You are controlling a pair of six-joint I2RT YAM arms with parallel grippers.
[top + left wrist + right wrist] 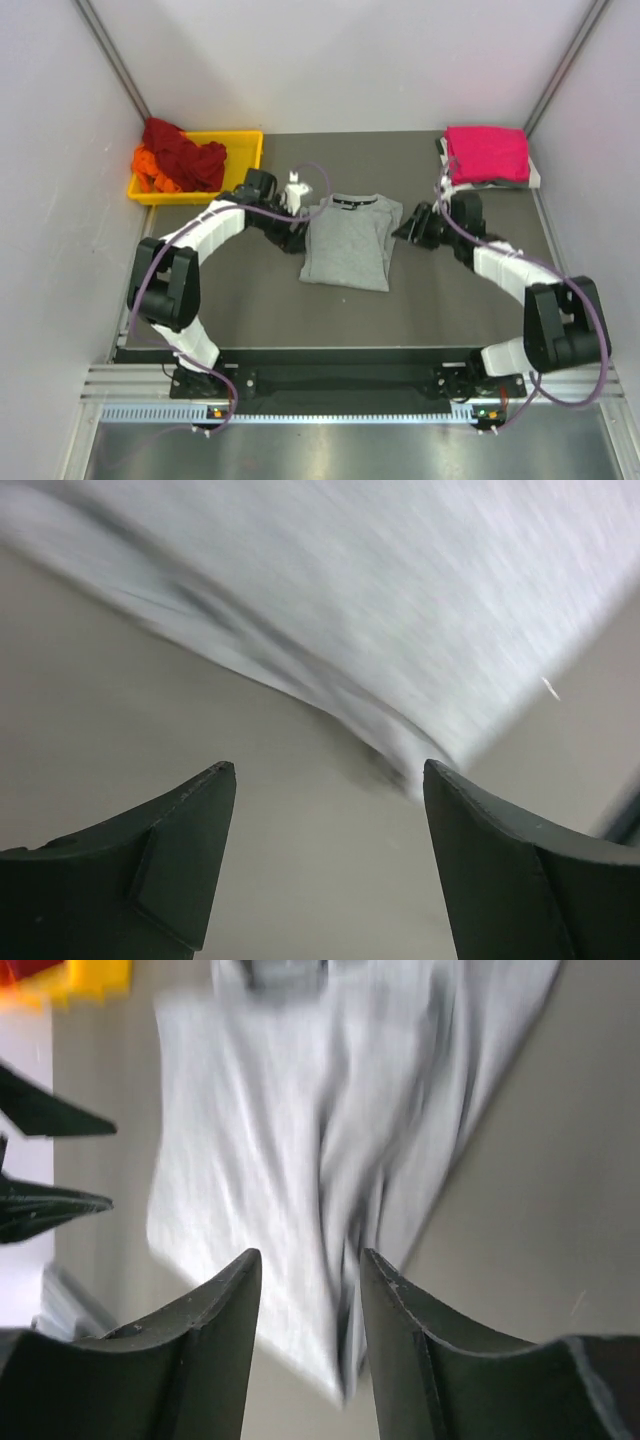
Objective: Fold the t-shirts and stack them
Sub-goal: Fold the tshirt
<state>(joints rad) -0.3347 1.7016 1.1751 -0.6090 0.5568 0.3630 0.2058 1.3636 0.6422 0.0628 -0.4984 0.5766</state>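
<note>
The light heather-grey t-shirt point(345, 245) lies flat mid-table, sides folded in, dark collar at the far end. My left gripper point(298, 228) is open and empty at the shirt's left edge; its wrist view shows the gripper point(328, 772) over bare table with the grey cloth point(400, 600) just beyond the fingertips. My right gripper point(405, 228) is open at the shirt's right edge; its wrist view shows the gripper point(310, 1262) low over the folded grey cloth point(270, 1140), with nothing gripped. The magenta-pink t-shirt point(487, 153) lies folded at the back right.
A yellow tray point(245, 150) at the back left holds the dark red t-shirt point(185, 150) and the orange t-shirt point(148, 168). A white sheet point(532, 177) lies under the magenta shirt. Grey walls close in both sides and the back.
</note>
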